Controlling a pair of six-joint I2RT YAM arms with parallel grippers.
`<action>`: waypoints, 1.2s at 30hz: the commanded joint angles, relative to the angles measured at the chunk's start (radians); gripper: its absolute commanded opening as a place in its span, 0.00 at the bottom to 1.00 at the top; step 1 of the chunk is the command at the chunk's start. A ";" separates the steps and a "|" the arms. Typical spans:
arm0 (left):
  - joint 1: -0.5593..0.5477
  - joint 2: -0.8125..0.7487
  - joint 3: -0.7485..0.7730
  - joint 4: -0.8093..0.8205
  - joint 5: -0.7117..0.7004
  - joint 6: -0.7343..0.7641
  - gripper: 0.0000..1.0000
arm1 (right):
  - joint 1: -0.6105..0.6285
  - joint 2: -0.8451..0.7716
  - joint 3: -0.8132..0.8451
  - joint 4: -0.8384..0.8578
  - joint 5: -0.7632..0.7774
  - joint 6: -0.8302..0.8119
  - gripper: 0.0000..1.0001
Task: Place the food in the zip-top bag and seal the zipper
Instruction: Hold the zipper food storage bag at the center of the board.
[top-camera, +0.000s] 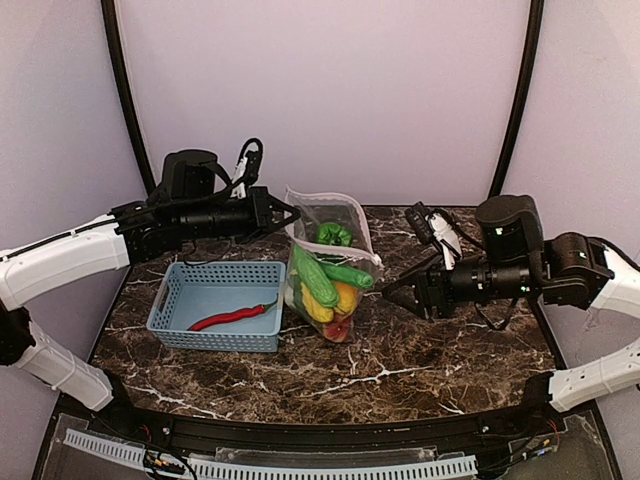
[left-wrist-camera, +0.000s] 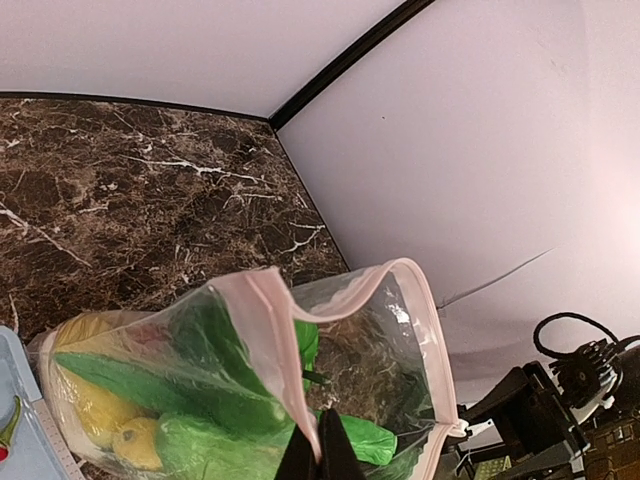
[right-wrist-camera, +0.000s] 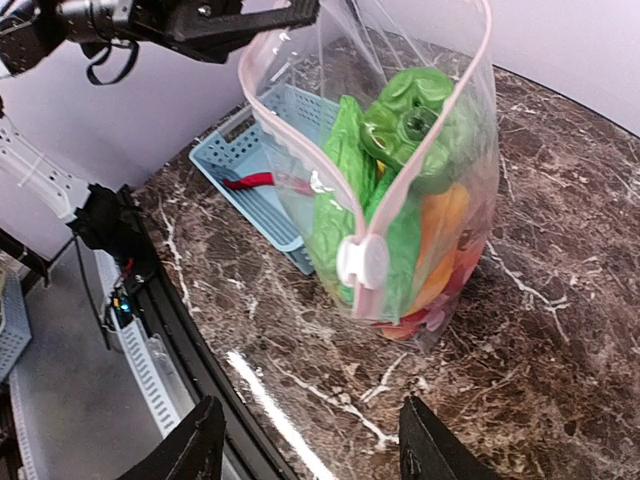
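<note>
The zip-top bag (top-camera: 330, 265) stood upright near the middle of the marble table (top-camera: 430, 350), its mouth gaping at the top. The pink-edged zipper (right-wrist-camera: 290, 150) was parted along most of its length, and a white slider (right-wrist-camera: 362, 262) sat at the end of the strip that faced the right arm. Inside the bag, green cucumbers (top-camera: 315, 275) leaned across a yellow piece (top-camera: 345, 297), with a green pepper (top-camera: 333, 234) higher up and something red (top-camera: 338, 330) at the bottom. The left gripper (top-camera: 290, 213) reached in from the left, its fingers pressed together on the bag's upper rim and holding it up. The right gripper (top-camera: 392, 292) hung just right of the bag without touching it, its fingers spread apart with nothing between them. Left of the bag, touching or nearly touching it, lay a light blue lattice basket (top-camera: 170, 300) with a single red chili (top-camera: 232, 316) inside.
</note>
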 joint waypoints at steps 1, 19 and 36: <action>0.014 -0.060 -0.006 0.033 -0.012 0.000 0.01 | 0.006 0.010 -0.012 0.053 0.104 -0.017 0.54; 0.018 -0.064 -0.012 0.025 -0.012 0.001 0.01 | 0.005 0.098 -0.006 0.146 0.150 -0.087 0.28; 0.018 -0.063 -0.012 0.027 -0.007 0.000 0.01 | 0.004 0.140 -0.011 0.210 0.187 -0.094 0.14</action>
